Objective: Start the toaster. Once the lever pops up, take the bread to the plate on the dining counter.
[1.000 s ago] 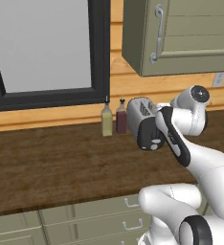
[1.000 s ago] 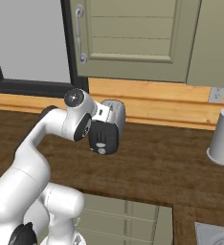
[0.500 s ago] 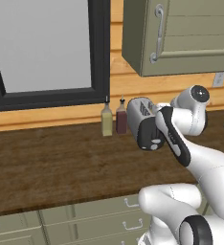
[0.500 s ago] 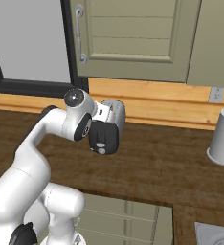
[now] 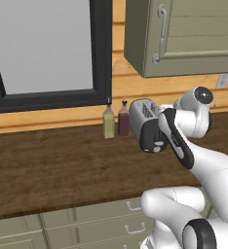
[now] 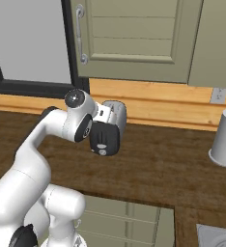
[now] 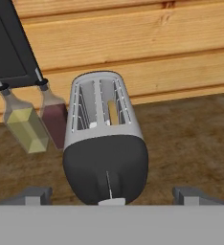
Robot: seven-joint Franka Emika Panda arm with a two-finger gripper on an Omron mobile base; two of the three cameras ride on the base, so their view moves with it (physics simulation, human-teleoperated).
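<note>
Comparing with a second back: nothing is shifting. Arm, base cameras and toaster [image 5: 144,115] are all sitting where they were, so I am reading this as a pause, not a push.

Toaster is standing on the dark wood bench [image 5: 52,165] against the wall boards, just beside two slim bottles: the red one [image 5: 123,120] is touching or nearly touching its side, the yellow one [image 5: 108,122] next along at 9 o'clock. In the right base view the toaster [image 6: 116,112] is partly hiding behind my wrist.

In the hand view the toaster [image 7: 104,143] is sitting dead ahead, black end face toward me. The lever [image 7: 111,202] is showing pale at the very bottom of that face, at 6 o'clock, which I am taking as already down. A sliver of bread [image 7: 113,111] is showing tan inside the slot on the 3 o'clock side, sunk below the silver top.

The gripper [image 7: 111,195] is hanging with jaws spread as wide as they go, fingertips [image 7: 32,194] standing well out to either side of the end face, touching nothing and holding nothing.

What this is meaning for the job: my guess is the toaster is running and I am waiting for the lever to pop. Bread is still to be lifted; plate and dining counter are somewhere off-camera, so a drive is coming later. Risk I am watching: the bottles crowd the 9 o'clock side when I reach in from above.
</note>
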